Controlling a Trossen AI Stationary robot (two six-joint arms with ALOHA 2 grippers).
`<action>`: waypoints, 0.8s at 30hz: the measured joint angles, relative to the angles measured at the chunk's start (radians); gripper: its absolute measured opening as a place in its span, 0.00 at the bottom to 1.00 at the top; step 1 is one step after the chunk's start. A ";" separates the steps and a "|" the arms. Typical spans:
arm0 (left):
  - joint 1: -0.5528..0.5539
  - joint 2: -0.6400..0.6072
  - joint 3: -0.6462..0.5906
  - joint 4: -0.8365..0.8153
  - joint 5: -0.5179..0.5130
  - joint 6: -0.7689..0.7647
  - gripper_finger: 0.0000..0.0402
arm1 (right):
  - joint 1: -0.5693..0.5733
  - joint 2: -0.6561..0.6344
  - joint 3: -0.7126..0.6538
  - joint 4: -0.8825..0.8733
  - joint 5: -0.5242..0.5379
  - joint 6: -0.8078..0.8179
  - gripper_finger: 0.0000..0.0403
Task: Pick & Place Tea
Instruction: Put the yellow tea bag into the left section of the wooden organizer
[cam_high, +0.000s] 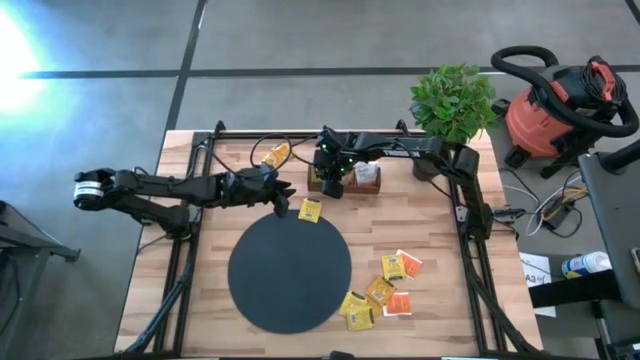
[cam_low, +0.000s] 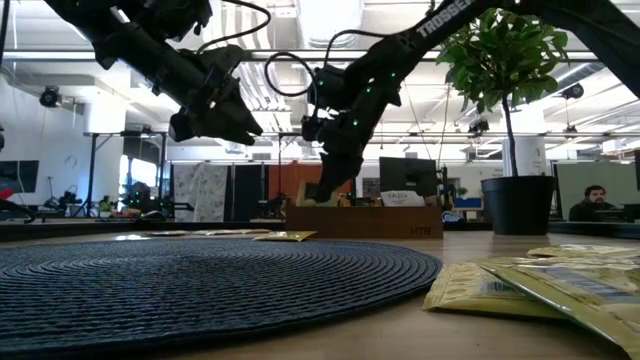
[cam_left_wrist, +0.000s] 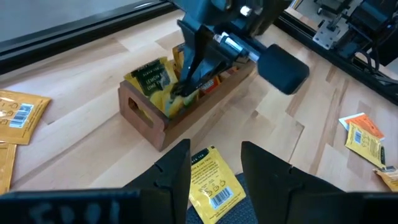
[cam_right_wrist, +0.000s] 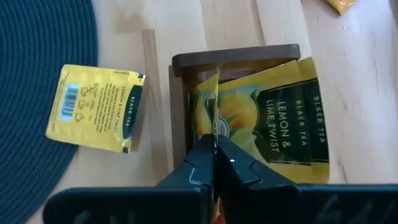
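Left tool (cam_high: 286, 196) is hovering released above the desk (cam_high: 180, 300), fingers (cam_left_wrist: 177, 168) apart over a loose yellow sachet (cam_high: 310, 209) that is lying flat just beyond the black mat (cam_high: 290, 273). Right tool (cam_high: 331, 186) is reaching down into the wooden tray (cam_high: 318, 182), clenched on the edge of a yellow tea sachet (cam_right_wrist: 216, 118) standing upright inside; another sachet (cam_right_wrist: 280, 118) is leaning beside it. Further right, more tea sachets (cam_high: 385, 290) are lying scattered on the desk next to the mat. Two sachets are lying behind the left arm.
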 joint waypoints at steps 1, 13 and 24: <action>0.000 0.000 0.000 -0.001 0.000 -0.001 0.34 | 0.001 0.003 0.004 -0.001 0.000 0.002 0.03; 0.000 0.000 0.000 -0.019 0.000 -0.010 0.34 | 0.004 0.005 0.025 0.004 0.142 -0.041 0.12; 0.000 0.000 -0.001 -0.020 0.000 0.006 0.34 | 0.004 0.005 0.026 0.011 0.145 -0.042 0.13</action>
